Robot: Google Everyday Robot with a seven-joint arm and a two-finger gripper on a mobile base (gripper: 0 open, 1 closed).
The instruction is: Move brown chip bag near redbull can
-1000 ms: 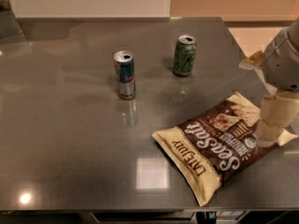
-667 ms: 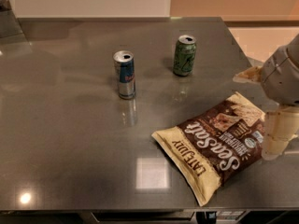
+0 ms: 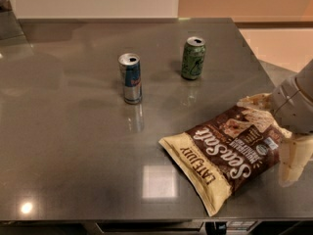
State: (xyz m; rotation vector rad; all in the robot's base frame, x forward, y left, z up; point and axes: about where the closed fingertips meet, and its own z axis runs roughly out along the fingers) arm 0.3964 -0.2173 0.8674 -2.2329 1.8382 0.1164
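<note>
Arm shows at the right edge of the camera view, only its grey, ribbed wrist section visible, cut off by the frame above and to the right. Gripper is low, right of centre and twd the near side, angled down-left. Its two cream fingers are spread wide: one pts left from the wrist, the other hangs down twd the front.

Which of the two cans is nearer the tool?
The green can, at the back right; the blue-and-silver redbull can stands further left. The tool is at the right edge by the brown chip bag.
</note>
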